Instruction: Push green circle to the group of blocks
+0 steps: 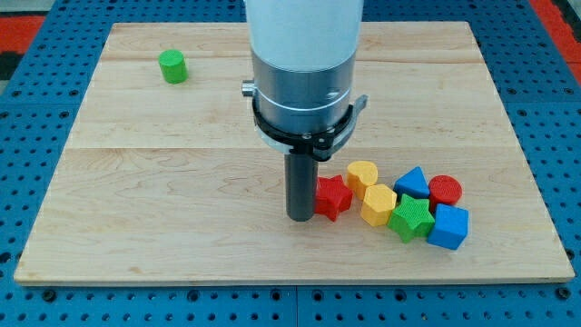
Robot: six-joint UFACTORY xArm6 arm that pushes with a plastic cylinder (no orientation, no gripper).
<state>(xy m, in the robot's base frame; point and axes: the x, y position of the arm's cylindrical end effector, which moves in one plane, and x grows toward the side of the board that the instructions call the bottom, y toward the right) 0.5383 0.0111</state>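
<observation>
A wooden board (182, 136) rests on a blue pegboard surface (18, 109). Near the view's top left sits the green circle (172, 66), alone and well apart from everything else. At centre, the arm's dark rod comes down; my tip (300, 218) touches the board just left of a red star (332, 197). There are no jaws here, only the rod. Rightward, packed close: yellow heart (362, 175), yellow hexagon (379, 204), green star (411, 218), blue triangle (413, 182), red circle (445, 190), blue cube (448, 226).
</observation>
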